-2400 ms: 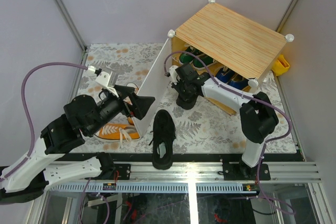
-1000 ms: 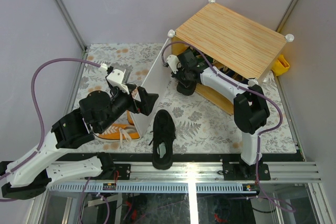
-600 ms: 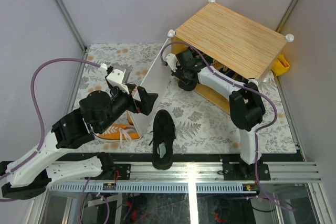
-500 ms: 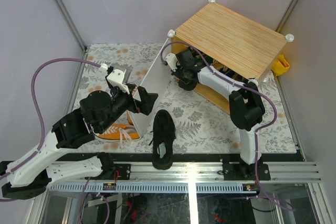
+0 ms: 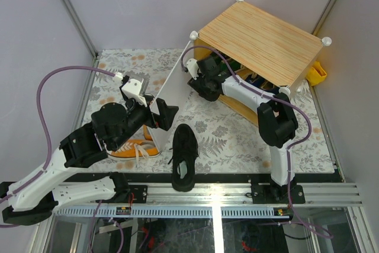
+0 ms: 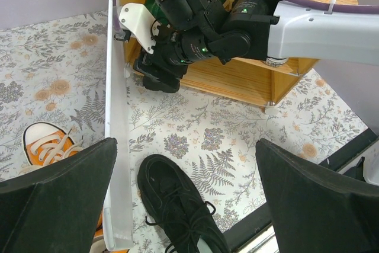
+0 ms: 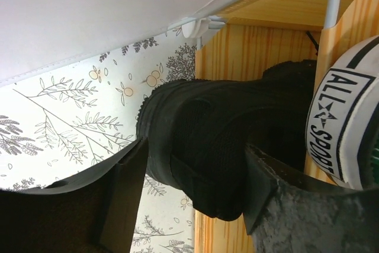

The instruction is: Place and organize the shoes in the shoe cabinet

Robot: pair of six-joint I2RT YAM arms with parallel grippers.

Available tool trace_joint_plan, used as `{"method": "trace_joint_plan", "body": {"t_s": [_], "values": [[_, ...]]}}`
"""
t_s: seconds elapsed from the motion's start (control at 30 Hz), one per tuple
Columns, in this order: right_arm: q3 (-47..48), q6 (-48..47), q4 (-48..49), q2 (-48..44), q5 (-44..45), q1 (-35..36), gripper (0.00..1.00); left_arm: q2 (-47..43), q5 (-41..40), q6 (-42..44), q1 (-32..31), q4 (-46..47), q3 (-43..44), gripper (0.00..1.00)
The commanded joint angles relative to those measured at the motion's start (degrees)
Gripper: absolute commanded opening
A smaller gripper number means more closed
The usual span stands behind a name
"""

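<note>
The shoe cabinet (image 5: 260, 37) stands at the back right with its white door (image 5: 169, 96) swung open. My right gripper (image 5: 201, 84) is at the cabinet's left front corner. Its jaws stand apart around the heel of a black shoe (image 7: 201, 128) that lies at the edge of the lower wooden shelf. My right gripper (image 7: 195, 164) is open. A second black shoe (image 5: 184, 157) lies on the mat below my left gripper (image 5: 163, 114). My left gripper (image 6: 186, 164) is open and empty. An orange shoe (image 5: 127, 146) lies left of the door.
A green shoe with a rectangular white "ALL SPORT" patch (image 7: 346, 117) sits on the shelf beside the black one. More shoes show dimly inside the cabinet. A yellow object (image 5: 317, 73) lies behind the cabinet's right corner. The door's edge (image 6: 116, 146) runs between the orange and black shoes.
My right gripper has carried the black shoe further in at the cabinet's corner and its jaws have spread apart. The left arm has barely moved.
</note>
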Motion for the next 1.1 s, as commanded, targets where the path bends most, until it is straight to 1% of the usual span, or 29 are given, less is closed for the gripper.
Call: {"method": "trace_joint_plan", "body": {"t_s": [0.0,0.03,0.1,0.13,0.2,0.27,0.37,0.47,0.7,0.87,0.93,1.07], "values": [[-0.2,-1.1,7.2,-4.7,0.8,-0.8,0.68,-0.2,-0.8,0.6,0.0,1.3,-0.3,1.00],[-0.5,-0.7,7.1,-5.4,0.3,-0.8,0.73,-0.2,-0.8,0.6,0.0,1.3,-0.4,1.00],[-0.5,0.2,6.4,-6.2,-0.6,-0.8,0.76,-0.1,-0.8,0.5,0.0,1.3,-0.5,1.00],[-0.5,0.6,5.9,-6.6,-0.9,-0.8,0.79,-0.1,-0.8,0.4,0.1,1.4,-0.5,1.00],[-1.1,1.3,5.0,-7.1,-1.8,-0.8,0.81,0.0,-0.7,0.4,0.0,1.3,-0.5,1.00],[-2.7,1.6,4.9,-7.4,-2.5,-0.8,0.88,-0.1,-0.6,0.3,0.0,1.3,-0.4,1.00],[-4.4,2.3,4.7,-7.3,-2.4,-0.7,0.92,-0.2,-0.6,0.3,0.0,1.4,-0.4,1.00],[-7.4,2.7,5.4,-8.7,-4.1,-0.5,0.93,-0.3,-0.7,0.3,0.0,1.5,-0.7,1.00],[-15.5,2.4,9.8,-16.5,-10.1,0.0,0.94,0.0,-1.0,0.4,0.1,1.7,-0.8,1.00],[-18.6,4.1,11.3,-21.6,-14.7,0.0,0.97,0.4,-1.9,0.7,0.0,1.2,0.1,1.00],[-19.4,4.9,11.7,-24.1,-15.0,0.0,1.00,0.7,-2.0,0.8,0.0,0.7,0.5,1.00],[-20.5,7.6,12.1,-26.3,-15.5,0.0,1.00,0.6,-2.1,0.3,0.1,0.0,0.5,1.00]]}}
